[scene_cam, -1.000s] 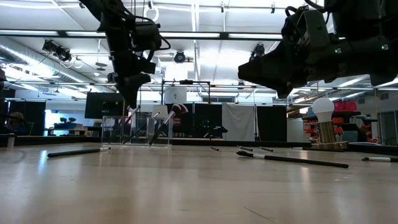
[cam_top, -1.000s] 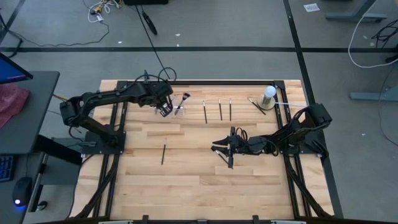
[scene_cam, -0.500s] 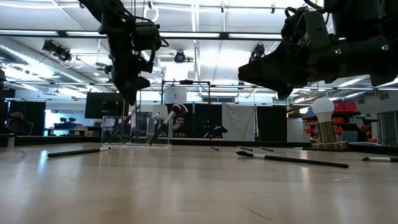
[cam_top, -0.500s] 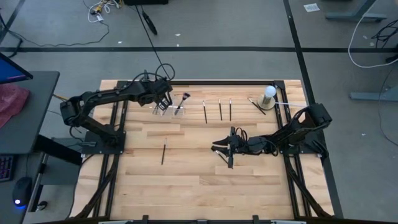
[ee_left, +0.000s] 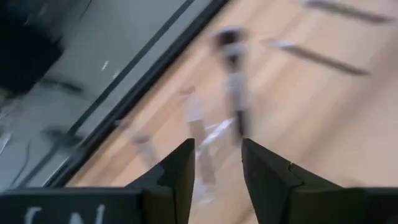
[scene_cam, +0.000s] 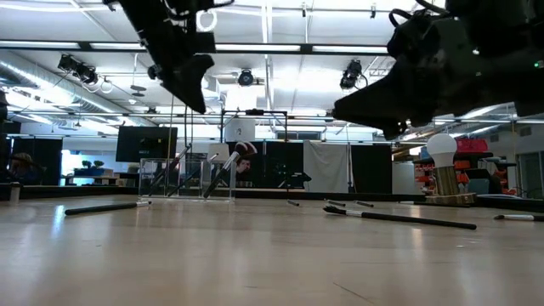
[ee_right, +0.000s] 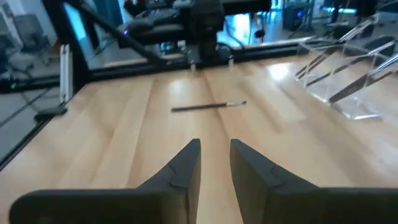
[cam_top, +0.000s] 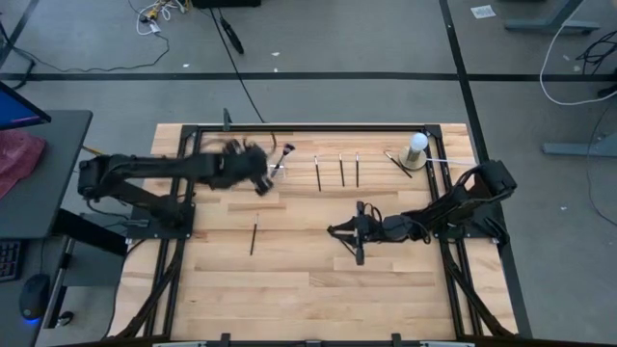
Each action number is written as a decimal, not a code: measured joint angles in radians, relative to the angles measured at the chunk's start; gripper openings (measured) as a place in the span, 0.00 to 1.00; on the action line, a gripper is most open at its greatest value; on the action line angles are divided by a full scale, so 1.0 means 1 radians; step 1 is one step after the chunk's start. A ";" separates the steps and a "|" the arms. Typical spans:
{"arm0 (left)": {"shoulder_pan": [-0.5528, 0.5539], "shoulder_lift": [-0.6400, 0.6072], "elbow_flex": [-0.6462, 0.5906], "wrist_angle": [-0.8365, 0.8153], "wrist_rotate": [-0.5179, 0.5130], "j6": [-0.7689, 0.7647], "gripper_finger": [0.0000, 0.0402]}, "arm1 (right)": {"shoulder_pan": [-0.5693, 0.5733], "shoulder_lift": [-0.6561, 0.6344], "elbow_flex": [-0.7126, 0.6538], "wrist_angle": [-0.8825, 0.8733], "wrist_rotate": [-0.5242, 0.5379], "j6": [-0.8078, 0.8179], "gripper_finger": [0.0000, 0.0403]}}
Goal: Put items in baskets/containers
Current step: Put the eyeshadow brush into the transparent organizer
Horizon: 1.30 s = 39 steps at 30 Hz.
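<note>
The clear holder (cam_top: 262, 168) stands near the table's far edge, with a few brushes (scene_cam: 223, 177) leaning in it, tufts up. My left gripper (cam_top: 258, 181) hovers open just on its near side, high above the table (scene_cam: 197, 100), with nothing between its fingers (ee_left: 217, 146). My right gripper (cam_top: 335, 231) is open at mid-table (ee_right: 215, 146), above the wood. One brush (cam_top: 254, 238) lies alone left of it (ee_right: 208, 106). Another brush (scene_cam: 399, 219) lies under the right arm. Three brushes (cam_top: 340, 168) lie in a row right of the holder.
A white ball on a stand (cam_top: 416, 145) sits at the far right corner, with more brushes (cam_top: 399, 162) lying beside it. Black frame rails (cam_top: 318, 126) run along the table's edges. Bare wood stretches across the near half (cam_top: 308, 299).
My left gripper has risen from just above the holder and swung toward the near edge, moving fast. A brush that stood under its fingers now leans in the holder. My right gripper has sunk slightly.
</note>
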 joint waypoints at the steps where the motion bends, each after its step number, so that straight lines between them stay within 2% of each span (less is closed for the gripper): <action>1: -0.044 0.001 -0.023 0.038 -0.011 -0.010 0.32 | 0.008 -0.012 0.000 -0.031 0.000 0.003 0.22; 5: -0.210 0.012 -0.155 0.309 -0.016 -0.012 0.31 | 0.034 -0.114 0.000 -0.277 0.000 0.093 0.22; 9: -0.339 0.015 -0.303 0.667 -0.011 -0.007 0.31 | 0.065 -0.288 -0.001 -0.662 0.000 0.265 0.24; 13: -0.417 0.016 -0.412 0.923 -0.012 0.022 0.31 | 0.103 -0.471 -0.001 -1.041 -0.034 0.428 0.30; 17: -0.450 0.016 -0.465 1.020 -0.018 0.024 0.31 | 0.151 -0.610 -0.001 -1.351 -0.059 0.578 0.38; 21: -0.451 0.016 -0.475 1.027 -0.022 0.026 0.31 | 0.209 -0.666 -0.001 -1.575 -0.031 0.698 0.45; 25: -0.449 0.016 -0.474 1.036 -0.025 0.030 0.31 | 0.252 -0.659 -0.001 -1.664 0.018 0.769 0.46; 31: -0.450 0.016 -0.474 1.043 -0.024 0.037 0.31 | 0.283 -0.627 -0.006 -1.705 -0.022 0.788 0.41; 34: -0.450 0.016 -0.474 1.044 -0.024 0.037 0.31 | 0.291 -0.619 -0.053 -1.679 -0.049 0.796 0.38; 39: -0.450 0.016 -0.474 1.044 -0.024 0.037 0.31 | 0.312 -0.627 -0.143 -1.556 0.004 0.836 0.29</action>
